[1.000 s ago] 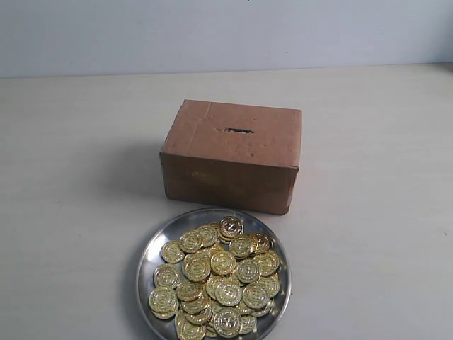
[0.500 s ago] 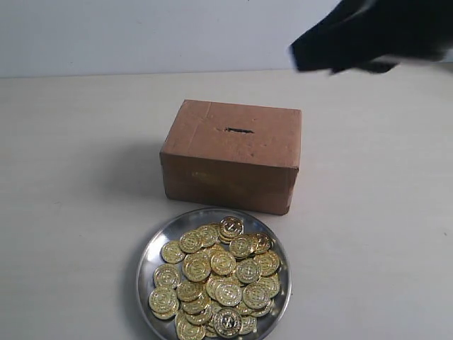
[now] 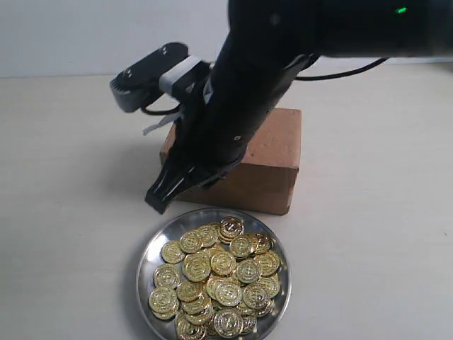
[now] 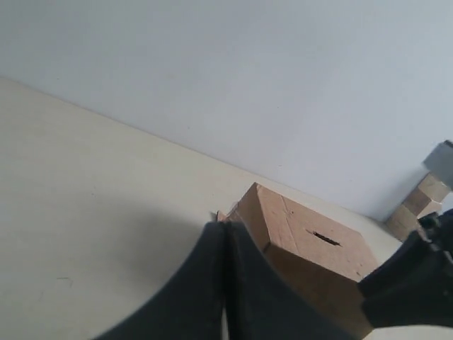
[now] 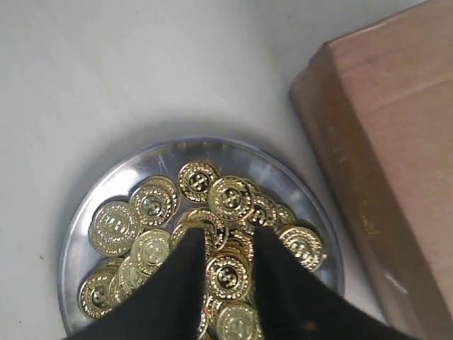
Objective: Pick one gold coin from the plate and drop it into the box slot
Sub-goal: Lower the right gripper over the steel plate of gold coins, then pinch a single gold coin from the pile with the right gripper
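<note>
Exterior view: the right gripper (image 3: 161,198) is held low over the box-side rim of the plate (image 3: 144,263), jaws parted narrowly, nothing gripped. Gold coins (image 3: 216,273) are heaped in the plate, just beside the box (image 3: 272,166). The left gripper (image 4: 225,230) is pressed closed, empty.

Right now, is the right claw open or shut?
Open. The right claw has its fingers apart, with gold coins on the plate showing between them.
</note>
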### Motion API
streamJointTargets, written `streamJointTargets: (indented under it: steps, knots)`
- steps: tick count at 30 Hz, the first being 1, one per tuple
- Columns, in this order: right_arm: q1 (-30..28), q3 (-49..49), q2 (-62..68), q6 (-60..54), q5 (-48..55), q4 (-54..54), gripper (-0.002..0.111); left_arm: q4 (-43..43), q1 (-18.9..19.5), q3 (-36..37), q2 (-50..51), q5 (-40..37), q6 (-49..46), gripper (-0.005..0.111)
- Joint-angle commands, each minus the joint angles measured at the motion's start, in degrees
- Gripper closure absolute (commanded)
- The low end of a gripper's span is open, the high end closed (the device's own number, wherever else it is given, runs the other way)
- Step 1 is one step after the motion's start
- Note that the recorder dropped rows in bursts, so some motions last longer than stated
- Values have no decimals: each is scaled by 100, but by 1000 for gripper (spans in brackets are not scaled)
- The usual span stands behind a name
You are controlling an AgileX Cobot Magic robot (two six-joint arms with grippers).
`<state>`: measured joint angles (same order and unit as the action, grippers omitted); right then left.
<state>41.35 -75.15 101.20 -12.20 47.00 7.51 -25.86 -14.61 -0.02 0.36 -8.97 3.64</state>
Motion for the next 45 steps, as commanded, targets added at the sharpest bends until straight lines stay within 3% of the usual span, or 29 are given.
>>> streamJointTargets:
  steps: [1,4,8,19,45]
  knots:
    - [228,-365,714,539,-19,-269,47,7,-33,2,-36,-6,-21,107]
    - [358,-610,1143,1020,110,-574,38,7,-33,2,-36,-6,-21,107]
    - [466,-942,1610,1292,443,-800,45,7,-33,2,-36,-15,-21,107]
    - [466,-1279,1964,1391,1237,-751,45,7,-33,2,-36,-18,-21,107]
    - [466,-1269,2367,1342,1433,-244,50,7,-33,2,-36,-18,-21,107]
